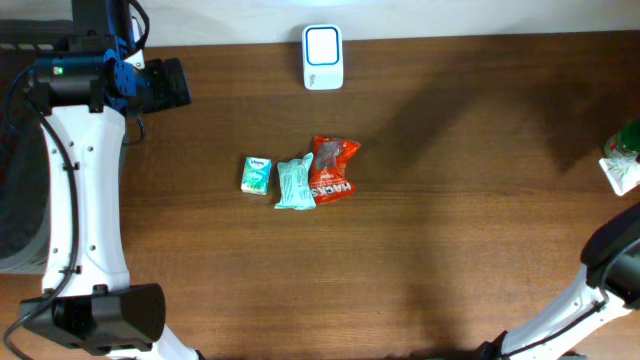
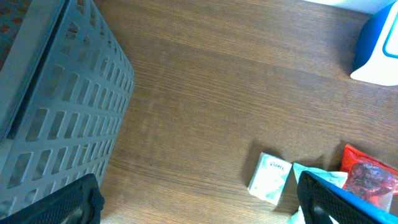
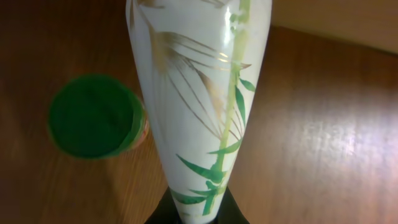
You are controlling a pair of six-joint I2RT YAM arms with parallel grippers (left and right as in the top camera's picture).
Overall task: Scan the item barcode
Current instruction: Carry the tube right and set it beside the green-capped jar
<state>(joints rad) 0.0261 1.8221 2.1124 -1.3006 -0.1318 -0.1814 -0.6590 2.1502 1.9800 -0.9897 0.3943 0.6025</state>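
Bamboo-print pack is clamped in the closed right pincer, presumably taken up for scanning. Left pincer is held fully spread, empty.

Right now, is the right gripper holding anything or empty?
Holding: the right gripper has its jaws shut on the white bamboo-print pack, which tapers down between them.
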